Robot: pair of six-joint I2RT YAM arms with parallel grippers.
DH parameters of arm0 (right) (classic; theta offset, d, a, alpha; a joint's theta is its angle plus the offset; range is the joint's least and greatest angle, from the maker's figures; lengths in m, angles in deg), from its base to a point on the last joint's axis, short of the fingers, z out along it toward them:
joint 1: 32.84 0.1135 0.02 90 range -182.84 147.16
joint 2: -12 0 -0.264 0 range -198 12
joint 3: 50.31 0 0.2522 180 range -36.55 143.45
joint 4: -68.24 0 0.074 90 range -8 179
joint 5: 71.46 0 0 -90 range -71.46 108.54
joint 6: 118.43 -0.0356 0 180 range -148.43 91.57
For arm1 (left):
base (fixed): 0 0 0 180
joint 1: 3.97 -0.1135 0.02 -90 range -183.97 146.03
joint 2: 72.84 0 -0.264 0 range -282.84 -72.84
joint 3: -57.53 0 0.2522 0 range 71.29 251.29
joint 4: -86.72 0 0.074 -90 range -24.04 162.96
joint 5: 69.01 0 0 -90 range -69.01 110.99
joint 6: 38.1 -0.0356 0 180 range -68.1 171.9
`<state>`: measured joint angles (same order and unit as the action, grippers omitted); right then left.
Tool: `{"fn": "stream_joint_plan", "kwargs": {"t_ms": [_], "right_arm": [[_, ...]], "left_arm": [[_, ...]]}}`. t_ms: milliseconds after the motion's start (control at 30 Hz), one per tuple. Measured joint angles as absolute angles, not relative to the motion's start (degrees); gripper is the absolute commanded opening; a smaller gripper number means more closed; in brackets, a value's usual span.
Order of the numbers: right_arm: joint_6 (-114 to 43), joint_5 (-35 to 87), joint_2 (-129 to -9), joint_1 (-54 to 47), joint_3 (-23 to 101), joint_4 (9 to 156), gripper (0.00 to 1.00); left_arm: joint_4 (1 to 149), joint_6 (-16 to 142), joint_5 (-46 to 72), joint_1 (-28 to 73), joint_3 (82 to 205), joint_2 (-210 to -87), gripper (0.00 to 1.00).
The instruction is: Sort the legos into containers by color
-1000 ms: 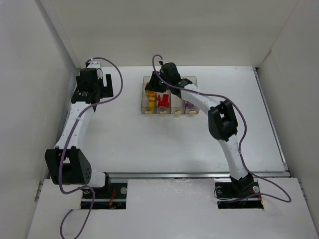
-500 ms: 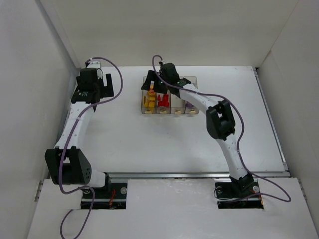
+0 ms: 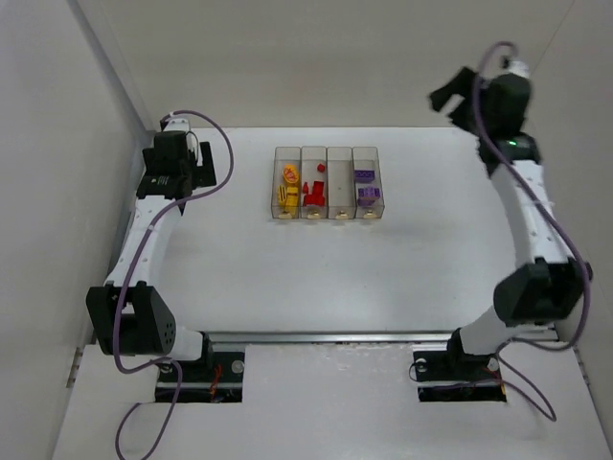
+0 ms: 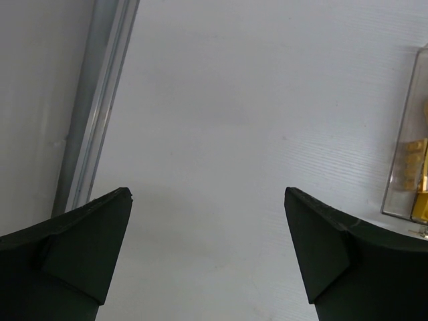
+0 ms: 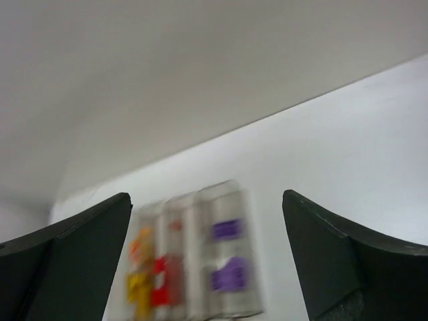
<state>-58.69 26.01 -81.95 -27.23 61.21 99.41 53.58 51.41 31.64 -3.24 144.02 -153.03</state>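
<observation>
Well, the legos (image 3: 288, 178) all sit in the bins (image 3: 340, 182), sorted by color. The left gripper (image 4: 207, 192) and right gripper (image 5: 206, 194) are spread wide, holding nothing. Sorting looks done; nothing is left to pick.

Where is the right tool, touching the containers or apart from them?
Apart. The top external view shows the right tool held high, far to the right of the containers, with white table showing between them.
</observation>
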Motion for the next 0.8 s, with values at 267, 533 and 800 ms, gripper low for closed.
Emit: {"fn": "stream_joint_plan", "kwargs": {"t_ms": [267,533,800], "right_arm": [[-51.8,-2.3,-62.0,-36.8,47.8,107.9,1.0],[-49.8,-12.6,-60.5,-35.8,42.7,116.3,1.0],[-49.8,-18.8,-56.6,-35.8,41.3,119.2,1.0]], "left_arm": [[52.5,53.2,36.5,-3.2,144.0,-153.2,0.97],[52.1,54.3,38.0,-3.0,144.0,-153.8,0.97],[52.1,54.5,38.3,-2.7,143.6,-153.3,0.97]]}}
